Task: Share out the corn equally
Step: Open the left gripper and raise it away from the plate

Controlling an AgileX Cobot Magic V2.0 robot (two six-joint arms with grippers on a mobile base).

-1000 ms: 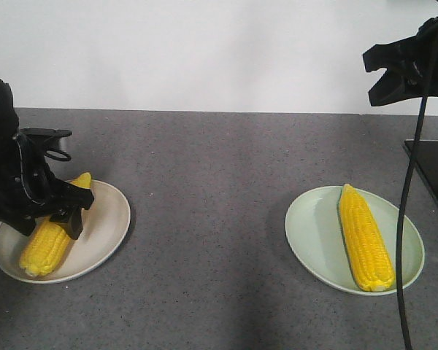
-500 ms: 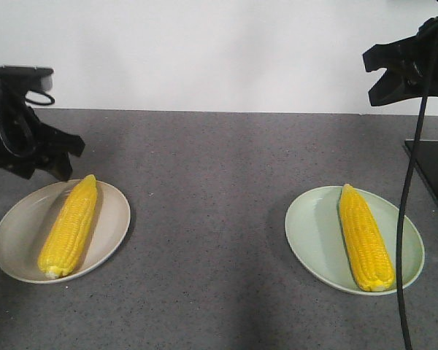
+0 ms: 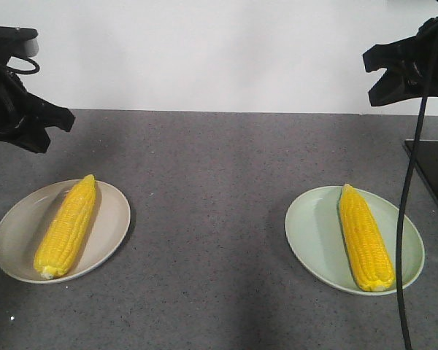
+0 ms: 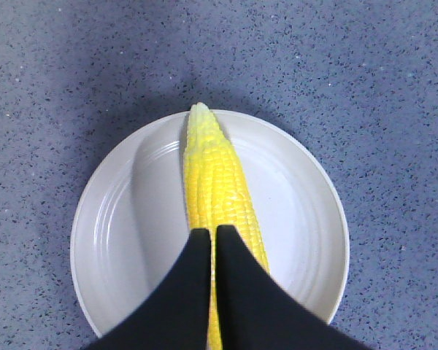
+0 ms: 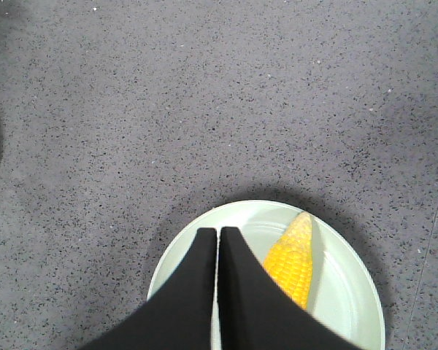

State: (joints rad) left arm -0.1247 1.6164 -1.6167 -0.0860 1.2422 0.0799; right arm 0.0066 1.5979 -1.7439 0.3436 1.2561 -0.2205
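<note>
Now one corn cob lies on each plate, both grippers raised clear.

Below the left gripper (image 4: 212, 240), jaws pressed together on nothing, a cob (image 3: 66, 227) lies lengthwise on the beige plate (image 3: 111, 226). Below the right gripper (image 5: 217, 240), likewise closed and empty, the other cob (image 3: 365, 238) lies on the pale green plate (image 3: 310, 237), on the grey counter (image 3: 212, 189).

Two husked corn cobs, bright yellow with rowed kernels. The left cob (image 3: 66, 227) lies slantwise across a beige plate (image 3: 109, 226), pale tapered tip pointing away. The right cob (image 3: 365, 238) lies lengthwise toward the right side of a pale green plate (image 3: 310, 233), apparently flat, tip also pointing away.
</note>
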